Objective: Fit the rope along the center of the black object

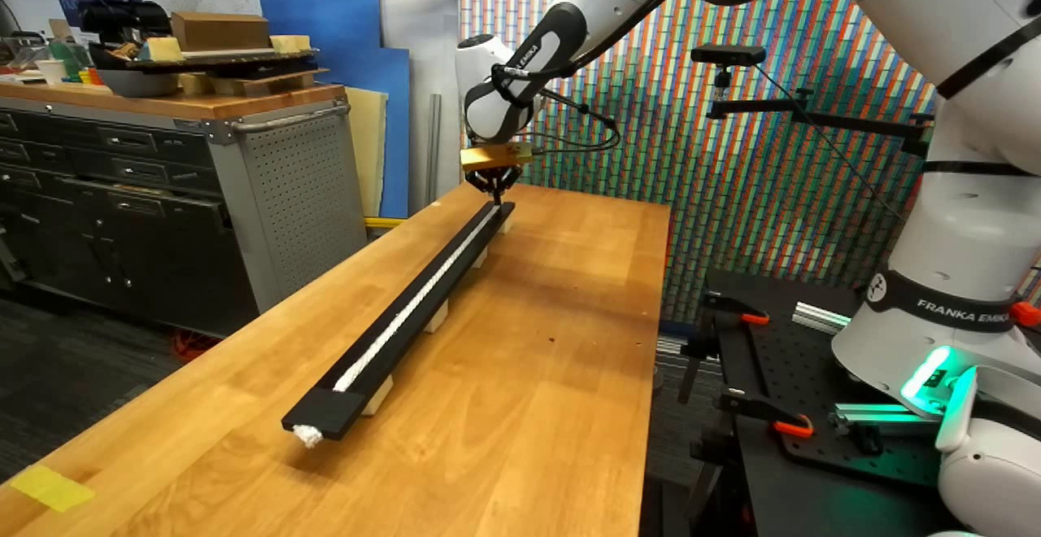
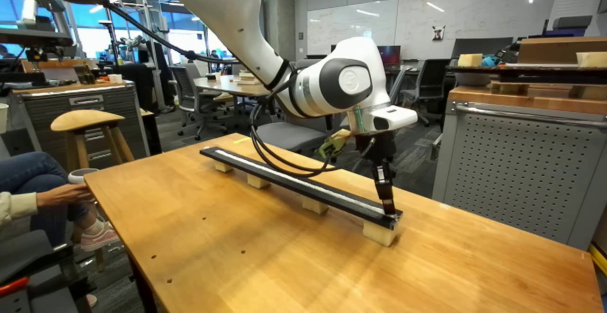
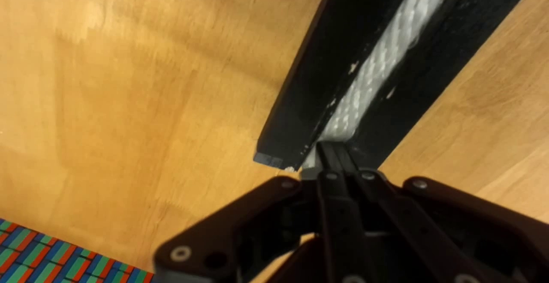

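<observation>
The black rail (image 1: 429, 303) lies along the wooden table in both exterior views (image 2: 303, 189). The white rope (image 1: 408, 309) lies in its centre groove along the visible length. At the end far from my gripper, a black strip covers the rope and a frayed white tip (image 1: 307, 436) sticks out. My gripper (image 1: 497, 202) points down at the opposite rail end, also in an exterior view (image 2: 390, 211). In the wrist view its fingertips (image 3: 332, 146) are together on the rope (image 3: 379, 64) at the rail (image 3: 317, 85) end. The fingers hide part of the rope's end.
Several wooden blocks (image 2: 378, 232) hold the rail above the table (image 2: 284, 265). Yellow tape (image 1: 52, 486) is on the table. A person's hand (image 2: 66, 195) is at the table edge. Black cables (image 2: 284, 163) hang from the arm. A tool cabinet (image 1: 301, 195) stands beside the table.
</observation>
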Available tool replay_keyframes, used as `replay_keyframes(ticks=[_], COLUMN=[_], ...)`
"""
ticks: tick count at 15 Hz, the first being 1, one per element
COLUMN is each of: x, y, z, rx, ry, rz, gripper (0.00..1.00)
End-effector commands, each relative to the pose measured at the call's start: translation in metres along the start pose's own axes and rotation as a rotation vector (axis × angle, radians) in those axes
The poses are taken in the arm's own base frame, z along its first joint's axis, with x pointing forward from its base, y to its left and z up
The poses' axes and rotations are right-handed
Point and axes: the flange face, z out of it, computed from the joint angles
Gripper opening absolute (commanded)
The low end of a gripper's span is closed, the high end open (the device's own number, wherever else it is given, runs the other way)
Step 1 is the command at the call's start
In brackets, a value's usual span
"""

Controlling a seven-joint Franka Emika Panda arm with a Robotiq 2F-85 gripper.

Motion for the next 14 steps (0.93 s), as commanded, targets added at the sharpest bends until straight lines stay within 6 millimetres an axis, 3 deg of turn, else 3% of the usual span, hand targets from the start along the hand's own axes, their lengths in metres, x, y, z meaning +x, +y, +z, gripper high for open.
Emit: replay_keyframes(ticks=[1,7,14], x=[-0.003,-0.035,-0.106], y=[-0.007,-0.014,-0.029], z=[-0.005,-0.053,-0.126], rx=[0.022,0.077,0.060], ry=[0.003,0.076,0.126], rz=[0.013,-0.048,-0.247], gripper=[0.00,0.00,0.00])
